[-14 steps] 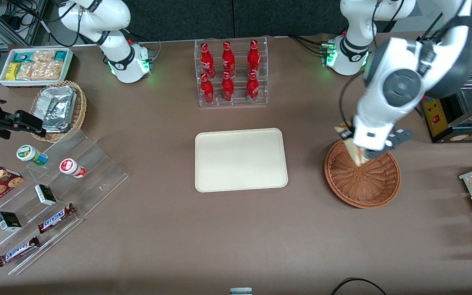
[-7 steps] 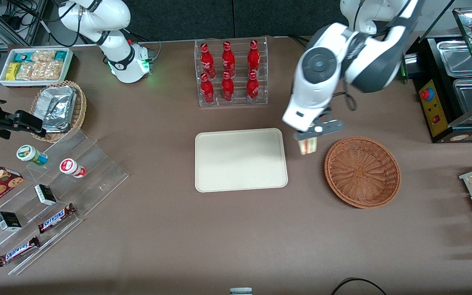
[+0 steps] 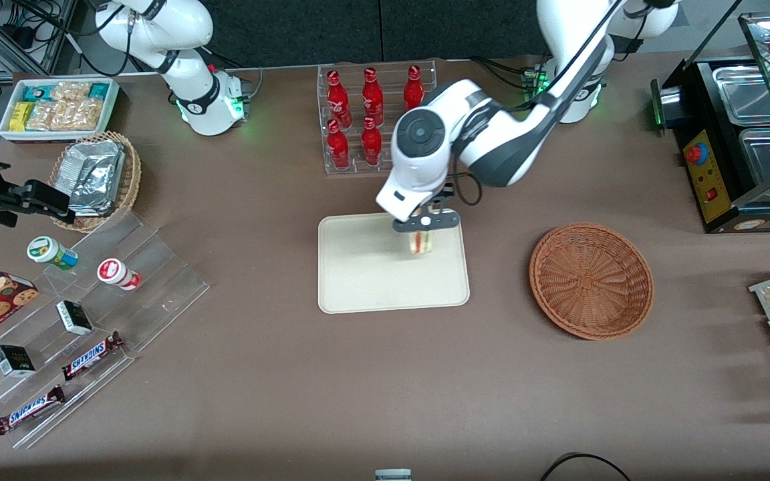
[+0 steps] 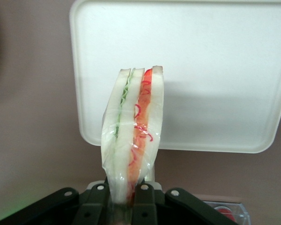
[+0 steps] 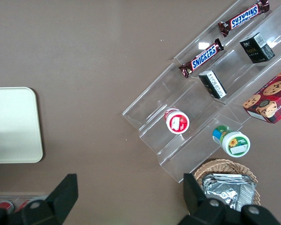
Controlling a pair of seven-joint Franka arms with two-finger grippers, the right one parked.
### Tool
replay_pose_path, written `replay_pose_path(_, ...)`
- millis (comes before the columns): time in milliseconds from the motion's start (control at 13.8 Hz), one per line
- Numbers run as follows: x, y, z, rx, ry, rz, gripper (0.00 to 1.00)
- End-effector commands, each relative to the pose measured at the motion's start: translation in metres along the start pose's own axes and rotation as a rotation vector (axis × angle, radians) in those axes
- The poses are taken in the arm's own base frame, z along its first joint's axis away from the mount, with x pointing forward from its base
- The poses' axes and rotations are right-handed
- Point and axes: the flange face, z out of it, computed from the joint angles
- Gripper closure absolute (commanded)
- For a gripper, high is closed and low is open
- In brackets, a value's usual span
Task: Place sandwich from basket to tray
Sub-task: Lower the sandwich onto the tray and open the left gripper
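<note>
- Movement: since half a second ago the left arm has carried the sandwich (image 3: 420, 243) from above the table between basket and tray to a spot over the tray; a second ago it was still at the basket.
- Gripper (image 3: 423, 230): above the tray's part nearer the bottle rack and the basket. Fingers (image 4: 99, 202) clenched on the sandwich, one on each bread face.
- Sandwich (image 4: 132, 140): wrapped in clear film, held on edge with the cut face showing; green filling in one layer, red-orange in the other. It hangs over the tray near the rim; it does not touch the surface.
- Tray (image 3: 358, 267): cream-white, rounded corners, low rim, at the middle of the table. Also seen in the left wrist view (image 4: 215, 70) and partly in the right wrist view (image 5: 11, 124).
- Basket (image 3: 591, 280): reddish-brown wicker, nothing in it, toward the working arm's end, apart from the tray.
- Bottle rack (image 3: 358, 127): clear acrylic with red bottles, farther from the front camera than the tray, partly covered by the arm.
- Foil-packet basket (image 3: 97, 179): tan wicker, toward the parked arm's end.
- Acrylic step display (image 3: 91, 314): holds Snickers bars (image 3: 91, 355), small cups and boxes.
</note>
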Motion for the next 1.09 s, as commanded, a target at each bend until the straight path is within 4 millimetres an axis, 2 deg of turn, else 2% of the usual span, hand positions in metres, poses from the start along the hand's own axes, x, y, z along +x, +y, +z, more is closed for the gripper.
replay_pose_path(0,0.006,0.030,0.022,-0.005,-0.019,-0.010,1.00)
replay_pose_path(218,0.006,0.055,0.051,-0.067,0.025,-0.043,1.00)
replay_pose_path(508,0.008,0.067,0.094,-0.031,0.132,-0.080,1.00)
replay_pose_path(653,0.011,0.068,0.107,-0.030,0.147,-0.074,1.00)
replay_pose_path(944,0.012,0.069,0.118,-0.015,0.149,-0.071,1.00)
replay_pose_path(1016,0.012,0.069,0.120,-0.012,0.147,-0.069,0.84)
